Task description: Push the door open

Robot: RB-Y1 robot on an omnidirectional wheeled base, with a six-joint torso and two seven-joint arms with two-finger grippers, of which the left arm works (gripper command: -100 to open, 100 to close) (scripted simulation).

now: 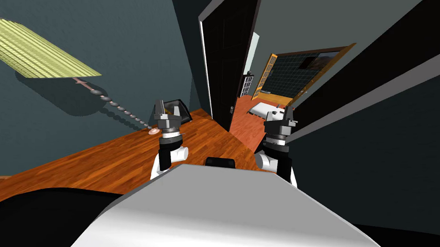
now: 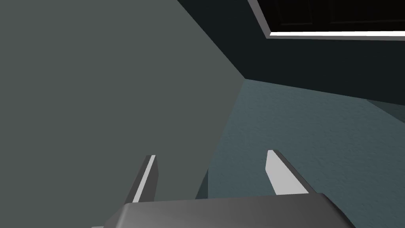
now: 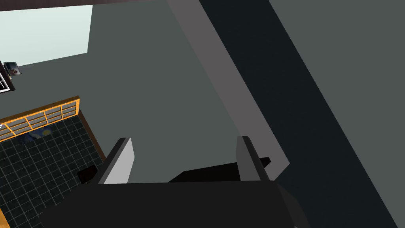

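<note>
Our right gripper (image 1: 279, 115) is held up in front of the chest, its two blades spread about a third of the wrist picture apart (image 3: 184, 138) with nothing between them. The left gripper (image 1: 166, 113) is raised the same way, equally spread and empty (image 2: 211, 154), and looks at a grey-green wall (image 2: 99, 79).

Between the two grippers and a little ahead is the door (image 1: 225, 59), a dark leaf with a pale edge. It stands ajar, and the gap on its right shows a further room over the wood floor (image 1: 123, 156). The dark door frame (image 1: 352, 81) runs just beside the right gripper. A floor lamp (image 1: 30, 49) stands well to the left, apart from all this.

We judge the push not yet begun, as neither gripper touches the leaf. To do it well, we should lay the blades flat on the door's face near its free edge beside the gap. We then press steadily as the body advances, keeping the fingers clear of the frame and out of the gap so they do not catch.
</note>
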